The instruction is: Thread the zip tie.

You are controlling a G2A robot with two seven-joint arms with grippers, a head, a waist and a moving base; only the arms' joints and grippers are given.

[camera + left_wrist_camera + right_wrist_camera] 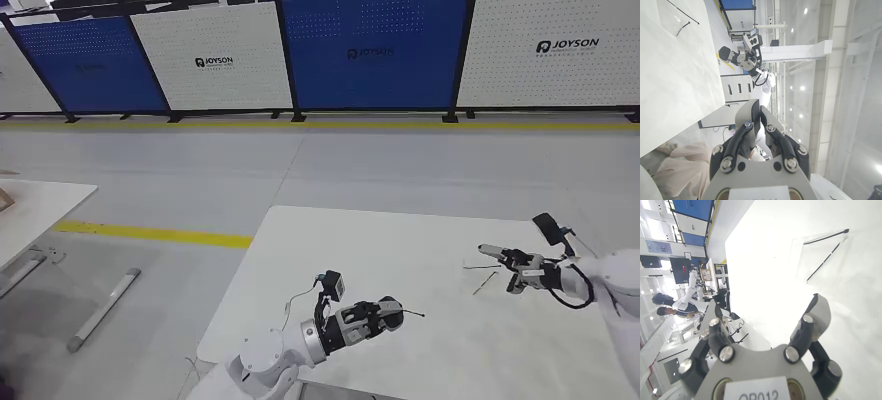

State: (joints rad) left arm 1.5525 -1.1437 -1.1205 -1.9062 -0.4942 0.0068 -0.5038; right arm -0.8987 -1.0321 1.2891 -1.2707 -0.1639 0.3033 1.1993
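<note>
On white table [400,250], zip ties [485,283]; panels [375,55] beyond

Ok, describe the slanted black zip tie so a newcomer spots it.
On the right-arm side of the white table, a clear plastic sheet lies before the open right gripper. Of two thin black plastic zip ties on it, yours is the slanted zip tie nearer the robot; the other zip tie lies crosswise and shows a square head.

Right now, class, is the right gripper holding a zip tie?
No: the right gripper stands open and empty, while two zip ties lie on the table beyond it.
</note>
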